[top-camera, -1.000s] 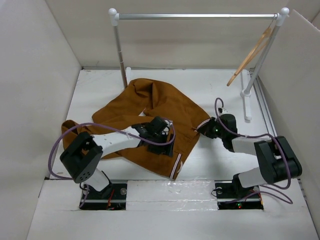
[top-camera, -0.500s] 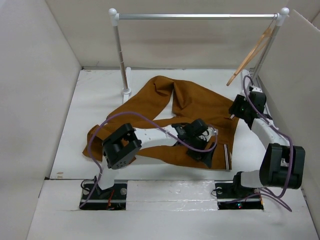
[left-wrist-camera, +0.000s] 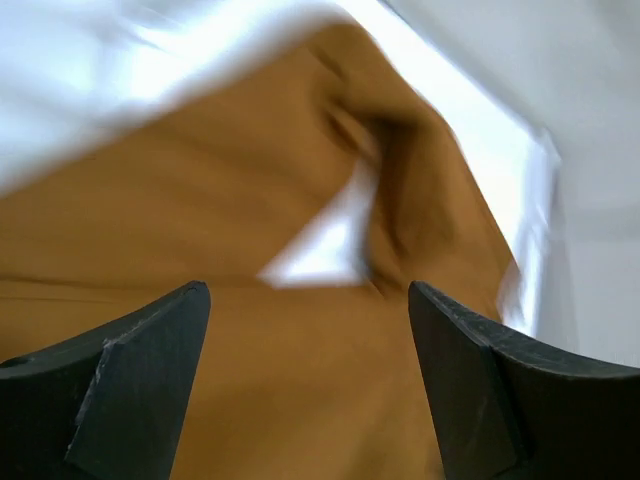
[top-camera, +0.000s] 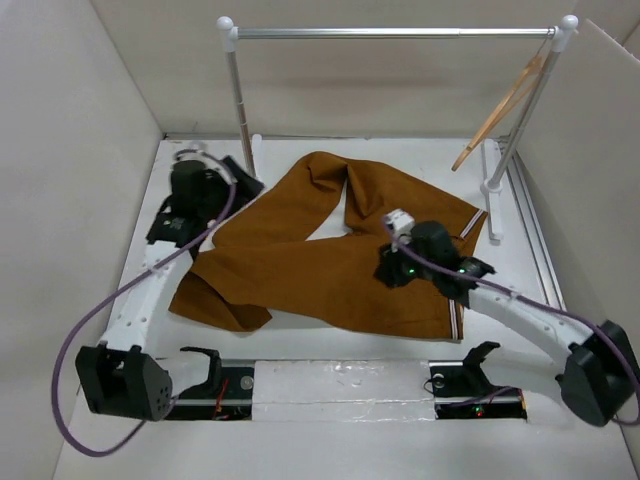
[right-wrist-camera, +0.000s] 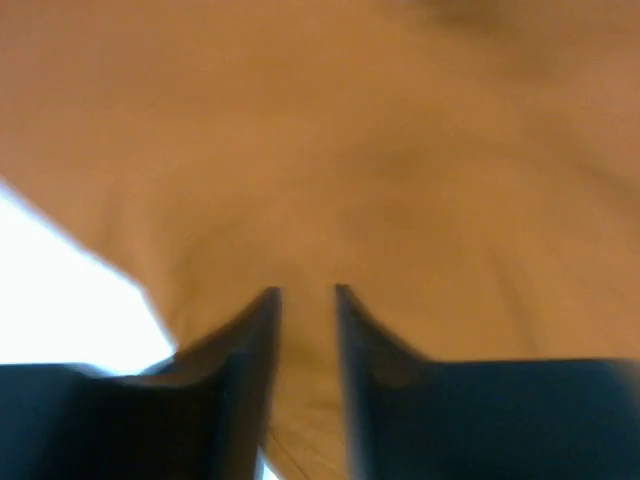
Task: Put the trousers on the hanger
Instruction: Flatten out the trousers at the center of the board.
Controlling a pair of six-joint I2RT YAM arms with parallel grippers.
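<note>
The rust-brown trousers (top-camera: 300,262) lie spread flat on the white table, legs pointing to the left, striped waistband trim (top-camera: 458,320) at the front right. The wooden hanger (top-camera: 497,108) hangs at the right end of the rail, apart from both arms. My left gripper (top-camera: 225,190) hovers at the trousers' far-left edge; in the left wrist view it (left-wrist-camera: 308,292) stands wide open above the trousers (left-wrist-camera: 300,380) with nothing between its fingers. My right gripper (top-camera: 388,268) is low over the waist part; its jaws (right-wrist-camera: 306,292) are a narrow gap apart over blurred cloth (right-wrist-camera: 400,150).
A silver rail (top-camera: 400,32) on white posts spans the back; its left post (top-camera: 240,110) stands just behind my left gripper, its right foot (top-camera: 492,212) beside the waistband. Cardboard walls enclose the table on the left, back and right.
The trousers were dragged right and spread out. My left arm then swung from their middle to the far left. My right arm went back toward the hanger, then returned low over the waist.
</note>
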